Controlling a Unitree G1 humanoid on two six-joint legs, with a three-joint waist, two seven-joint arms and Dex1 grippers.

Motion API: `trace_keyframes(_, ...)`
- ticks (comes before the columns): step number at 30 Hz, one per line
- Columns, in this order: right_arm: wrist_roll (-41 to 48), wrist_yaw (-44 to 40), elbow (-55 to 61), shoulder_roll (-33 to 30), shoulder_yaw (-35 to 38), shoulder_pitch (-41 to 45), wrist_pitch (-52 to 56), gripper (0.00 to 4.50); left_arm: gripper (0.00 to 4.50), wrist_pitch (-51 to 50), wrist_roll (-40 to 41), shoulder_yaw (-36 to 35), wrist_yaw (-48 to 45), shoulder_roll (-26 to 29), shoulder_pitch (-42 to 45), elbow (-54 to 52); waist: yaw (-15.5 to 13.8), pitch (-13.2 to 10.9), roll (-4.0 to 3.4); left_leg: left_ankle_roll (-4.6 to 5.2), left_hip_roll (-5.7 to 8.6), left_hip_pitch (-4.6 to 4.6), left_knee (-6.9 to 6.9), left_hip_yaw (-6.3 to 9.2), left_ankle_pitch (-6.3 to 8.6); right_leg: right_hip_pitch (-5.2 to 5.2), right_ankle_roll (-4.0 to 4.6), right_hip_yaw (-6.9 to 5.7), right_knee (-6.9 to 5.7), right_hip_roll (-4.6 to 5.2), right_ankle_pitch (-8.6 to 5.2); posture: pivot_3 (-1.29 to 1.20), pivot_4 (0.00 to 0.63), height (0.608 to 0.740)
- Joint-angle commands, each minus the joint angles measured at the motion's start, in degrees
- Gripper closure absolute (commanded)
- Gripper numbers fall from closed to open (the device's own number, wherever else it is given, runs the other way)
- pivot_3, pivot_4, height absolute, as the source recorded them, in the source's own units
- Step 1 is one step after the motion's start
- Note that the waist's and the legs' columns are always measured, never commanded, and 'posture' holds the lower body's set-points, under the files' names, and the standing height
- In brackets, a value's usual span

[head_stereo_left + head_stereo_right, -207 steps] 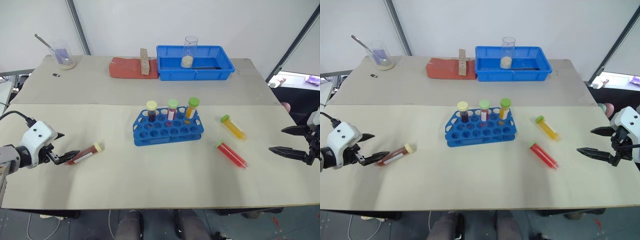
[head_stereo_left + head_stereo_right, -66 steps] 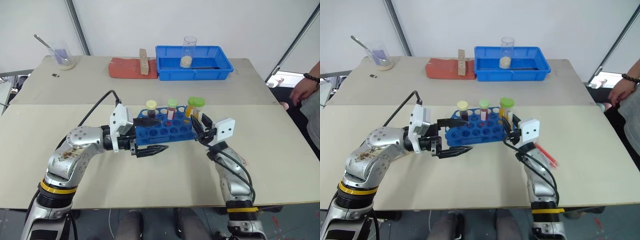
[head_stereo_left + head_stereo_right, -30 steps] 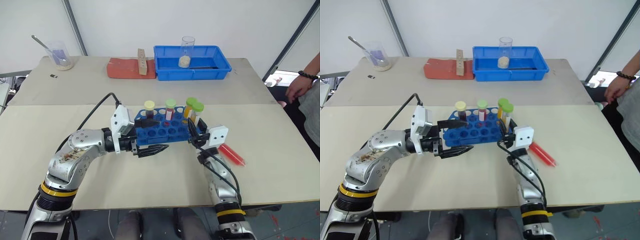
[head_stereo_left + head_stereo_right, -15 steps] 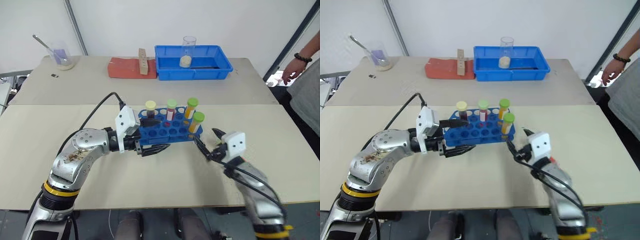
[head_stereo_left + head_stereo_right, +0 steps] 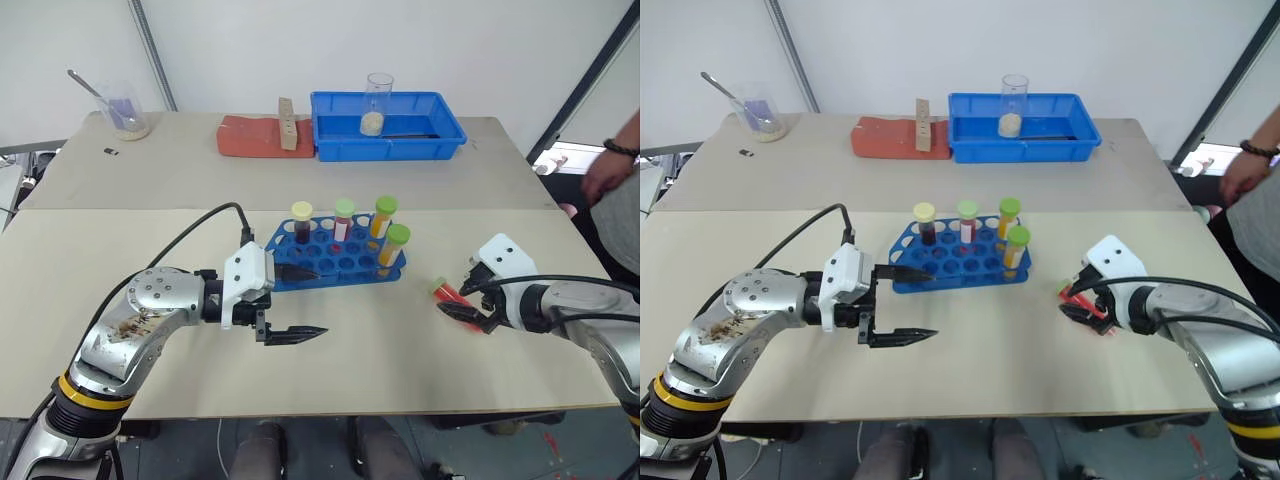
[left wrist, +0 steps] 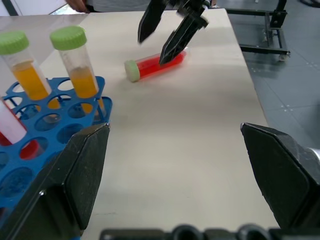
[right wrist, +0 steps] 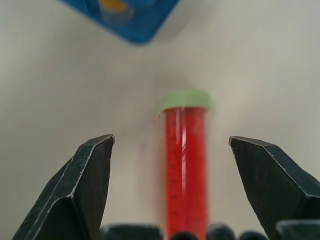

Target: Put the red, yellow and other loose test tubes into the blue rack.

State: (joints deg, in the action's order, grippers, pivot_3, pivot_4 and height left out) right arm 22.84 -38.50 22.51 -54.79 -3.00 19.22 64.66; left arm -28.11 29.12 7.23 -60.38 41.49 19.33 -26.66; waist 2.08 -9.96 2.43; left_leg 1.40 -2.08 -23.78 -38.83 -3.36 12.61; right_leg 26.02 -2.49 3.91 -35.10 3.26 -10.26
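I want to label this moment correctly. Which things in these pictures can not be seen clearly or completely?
- Red tube: in the eye views its far end is covered by the right end effector; the right wrist view cuts off its base.
- Blue rack: cut off by the left wrist view's edge.
- Beaker at the table's far corner: contents too small to identify.
- Person's hand: cut off by the picture edge.
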Motion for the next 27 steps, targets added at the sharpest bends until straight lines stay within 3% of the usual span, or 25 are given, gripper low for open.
trace_keyframes(1, -2.1, -3.2, -5.9, -1.1, -5.2, 5.3, -0.7, 0.42, 0.0, 1.7, -0.7, 0.6, 0.2, -0.4, -0.2, -2.5, 0.0, 0.0, 0.0, 0.0, 0.0, -0.01, -0.01, 0.0, 0.0, 0.0, -0.03, 0.01, 0.02, 0.0, 0.02, 0.0, 0.15, 0.74)
trace_keyframes(4, -5.1, -6.7, -14.1, -0.7, -11.9, 11.9, -2.7, 0.42, 0.0, 2.5, -1.4, 1.4, 0.4, -0.9, -0.7, -2.5, 0.1, 0.0, 0.0, 0.0, 0.02, -0.03, -0.04, -0.01, 0.0, 0.01, -0.08, 0.02, 0.03, 0.01, 0.05, 0.0, 0.15, 0.74)
trace_keyframes(12, -8.0, -15.4, -20.4, -1.4, -19.0, 18.8, -3.1, 3.0, 0.0, 4.0, -2.7, 2.4, 1.0, -1.9, -1.6, -2.2, 0.0, 0.0, 0.0, 0.01, 0.0, -0.02, -0.03, 0.01, 0.0, 0.02, -0.43, 0.0, 0.02, -0.01, 0.27, 0.0, 0.15, 0.74)
trace_keyframes(14, -8.6, -16.2, -20.3, -1.5, -19.5, 18.9, -3.2, 3.47, 0.0, 4.2, -2.8, 2.4, 1.1, -2.1, -1.8, -2.1, 0.0, 0.0, 0.0, 0.01, 0.0, -0.03, -0.03, 0.01, 0.0, 0.02, -0.44, 0.0, 0.02, 0.0, 0.28, 0.0, 0.15, 0.74)
trace_keyframes(18, -7.3, -18.7, -14.9, -3.2, -17.3, 17.8, -2.7, 3.48, 0.0, 4.5, -2.2, 0.3, 1.8, -2.0, -2.8, -0.8, -0.2, 0.0, -0.01, 0.01, 0.0, -0.03, -0.03, 0.0, 0.0, 0.03, -0.44, 0.0, 0.01, 0.0, 0.28, 0.0, 0.15, 0.74)
trace_keyframes(21, 1.4, -20.9, -4.2, -2.4, -9.4, 15.4, 2.6, 3.48, 0.0, 5.4, -1.6, -3.6, 1.9, -1.1, -4.4, 1.3, -0.1, 0.0, -0.01, 0.01, -0.02, -0.04, -0.01, 0.0, 0.0, 0.09, -0.44, 0.0, -0.01, -0.01, 0.27, 0.0, 0.15, 0.74)
trace_keyframes(25, 12.1, -16.5, 7.3, 6.9, 2.6, 11.1, 10.2, 3.48, 0.0, 7.5, -1.5, -7.0, 1.2, -0.3, -6.0, 3.3, 0.0, 0.0, 0.0, 0.01, -0.21, -0.02, -0.02, 0.01, 0.01, 0.08, -0.41, -0.01, -0.03, -0.18, 0.27, 0.0, 0.15, 0.74)
trace_keyframes(27, 13.5, -11.1, 11.2, 15.6, 6.8, 7.4, 5.0, 3.48, 0.0, 7.6, -0.5, -9.3, 1.8, -0.6, -6.0, 4.2, -0.2, 0.0, 0.06, 0.01, -0.21, -0.02, -0.03, 0.03, 0.0, 0.07, -0.41, -0.04, -0.05, -0.17, 0.28, 0.0, 0.15, 0.74)
